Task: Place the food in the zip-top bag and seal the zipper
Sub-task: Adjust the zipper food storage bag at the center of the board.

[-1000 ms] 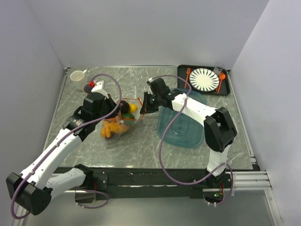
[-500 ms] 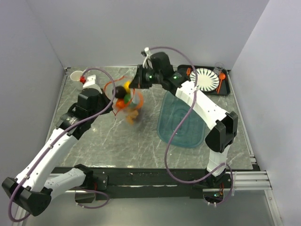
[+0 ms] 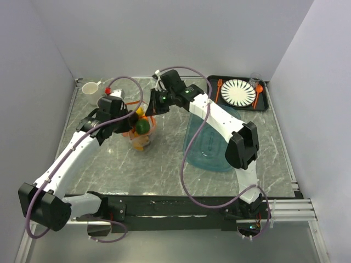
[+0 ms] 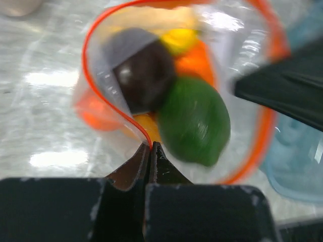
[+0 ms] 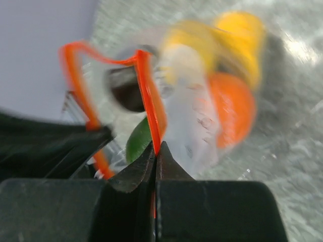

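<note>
The clear zip-top bag (image 3: 141, 131) hangs between both grippers above the table's left-centre, mouth open. Inside are food pieces: a green fruit (image 4: 194, 121), a dark purple round fruit, a yellow piece (image 4: 179, 38) and orange pieces (image 5: 232, 108). My left gripper (image 4: 150, 146) is shut on the orange-red zipper strip (image 4: 101, 96) at the bag's near edge. My right gripper (image 5: 155, 147) is shut on the zipper strip (image 5: 149, 101) at the opposite side. In the top view the left gripper (image 3: 129, 116) and the right gripper (image 3: 149, 108) stand close together over the bag.
A translucent teal tray (image 3: 211, 139) lies right of the bag. A black tray (image 3: 265, 103) at the back right holds a striped plate (image 3: 237, 92), an orange fork and spoon and a glass. A white mug (image 3: 91, 88) stands at the back left.
Both grippers lifted the bag off the table and swung it toward the back, then came down and closer together. The food has settled to the bag's bottom.
</note>
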Tool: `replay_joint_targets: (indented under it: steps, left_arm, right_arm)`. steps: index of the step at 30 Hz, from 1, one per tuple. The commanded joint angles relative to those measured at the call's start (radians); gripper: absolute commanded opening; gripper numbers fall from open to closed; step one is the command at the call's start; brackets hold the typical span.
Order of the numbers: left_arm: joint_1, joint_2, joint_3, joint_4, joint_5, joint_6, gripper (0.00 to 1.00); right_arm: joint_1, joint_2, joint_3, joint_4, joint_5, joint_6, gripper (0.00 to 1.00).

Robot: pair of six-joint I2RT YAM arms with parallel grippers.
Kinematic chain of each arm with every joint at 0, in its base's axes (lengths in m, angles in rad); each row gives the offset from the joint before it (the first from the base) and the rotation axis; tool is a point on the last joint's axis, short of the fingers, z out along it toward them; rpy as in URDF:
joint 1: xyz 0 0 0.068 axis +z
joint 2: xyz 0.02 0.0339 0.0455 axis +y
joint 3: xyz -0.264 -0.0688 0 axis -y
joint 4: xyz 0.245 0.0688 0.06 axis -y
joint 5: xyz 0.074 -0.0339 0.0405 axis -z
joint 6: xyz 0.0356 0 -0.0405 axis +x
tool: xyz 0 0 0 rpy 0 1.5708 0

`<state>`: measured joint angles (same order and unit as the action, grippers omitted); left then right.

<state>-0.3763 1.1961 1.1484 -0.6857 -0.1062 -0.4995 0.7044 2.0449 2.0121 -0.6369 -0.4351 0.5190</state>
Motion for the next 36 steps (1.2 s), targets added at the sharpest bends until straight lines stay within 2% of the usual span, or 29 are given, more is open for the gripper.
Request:
replay_joint_targets:
  steps: [1, 5, 10, 14, 18, 22, 26, 30, 33, 35, 36]
  left_arm:
    - [-0.003, -0.085, 0.016, 0.112, 0.160, 0.033, 0.01]
    - [-0.004, -0.098, 0.054, 0.115, 0.146, 0.047, 0.01]
    - [-0.003, -0.099, 0.114, 0.109, 0.114, 0.064, 0.01]
    - [-0.003, -0.060, 0.149, 0.080, 0.054, 0.093, 0.01]
    - [-0.001, -0.006, 0.191, 0.046, 0.039, 0.116, 0.01]
    - [-0.001, 0.042, 0.221, 0.035, 0.019, 0.157, 0.01]
    - [-0.001, 0.079, 0.203, 0.057, 0.126, 0.170, 0.01]
    - [-0.001, 0.066, 0.110, 0.115, 0.346, 0.148, 0.02]
    - [-0.003, 0.045, 0.044, 0.161, 0.454, 0.113, 0.10]
    - [-0.003, 0.036, 0.025, 0.161, 0.477, 0.104, 0.14]
    - [-0.003, 0.031, 0.007, 0.160, 0.481, 0.099, 0.20]
  right_arm:
    - [0.000, -0.023, 0.053, -0.009, 0.010, -0.014, 0.02]
    - [0.000, -0.012, 0.062, -0.011, 0.010, -0.013, 0.01]
    - [0.001, -0.055, 0.016, 0.066, 0.009, 0.003, 0.04]
    - [-0.003, -0.026, 0.027, 0.023, 0.042, 0.006, 0.01]
    - [-0.014, -0.093, -0.174, 0.142, 0.065, 0.029, 0.00]
    - [-0.034, -0.133, -0.288, 0.200, 0.064, 0.064, 0.00]
    - [-0.043, -0.155, -0.348, 0.209, 0.073, 0.062, 0.00]
    - [-0.054, -0.180, -0.395, 0.207, 0.096, 0.062, 0.00]
    - [-0.060, -0.195, -0.426, 0.220, 0.104, 0.067, 0.00]
    - [-0.063, -0.196, -0.441, 0.220, 0.104, 0.070, 0.00]
    - [-0.065, -0.196, -0.447, 0.224, 0.102, 0.072, 0.00]
